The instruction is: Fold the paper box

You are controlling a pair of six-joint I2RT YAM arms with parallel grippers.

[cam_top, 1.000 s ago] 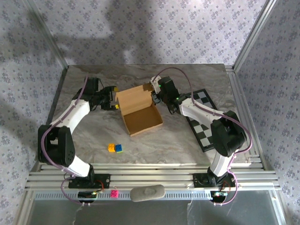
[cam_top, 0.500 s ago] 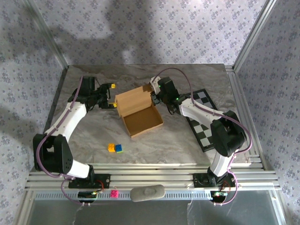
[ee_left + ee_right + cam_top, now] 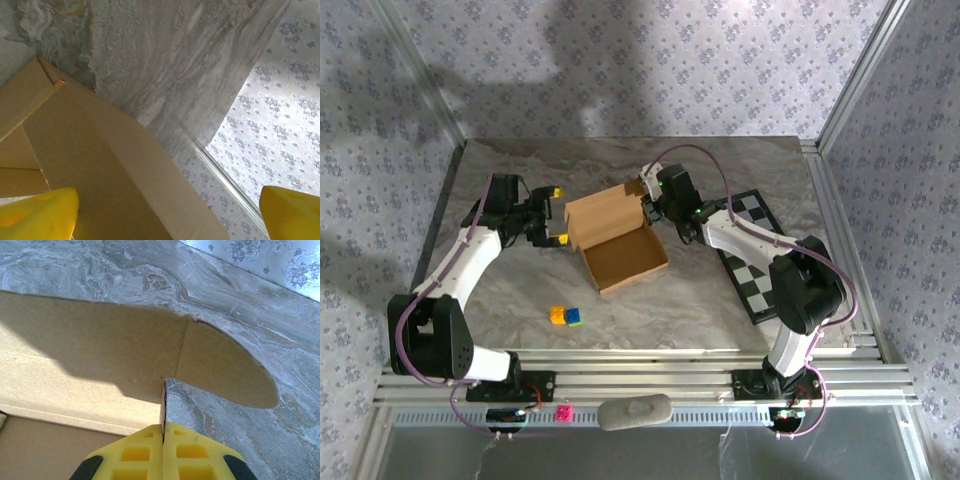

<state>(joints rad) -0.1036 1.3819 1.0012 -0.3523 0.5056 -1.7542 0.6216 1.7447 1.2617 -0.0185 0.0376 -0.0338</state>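
- Paper box is sitting mid-table on the grey marbled table, between my two grippers, with its tray open upward and the tan inside showing.
- Its lid panel is standing up along the tray's far-left side.
- My right gripper is reaching in at the box's far right corner.
- In the right wrist view my yellow pads are pressing together, pinching a thin cardboard edge of the box between them.
- A rounded tab flap is sticking out past that pinched edge, over bare table.
- My left gripper is hanging just beside the raised lid panel on its left side, jaws standing wide apart and gripping nothing.
- In the left wrist view my yellow fingertips are showing at the two lower corners, with the box's cardboard running between them. I cannot tell if either tip is touching it.
- Checkerboard is lying flat on the right side of the table, partly under my right arm and apart from the box.
- Yellow block and blue-green block are sitting side by side, touching each other, on the near side of the box and apart from it.
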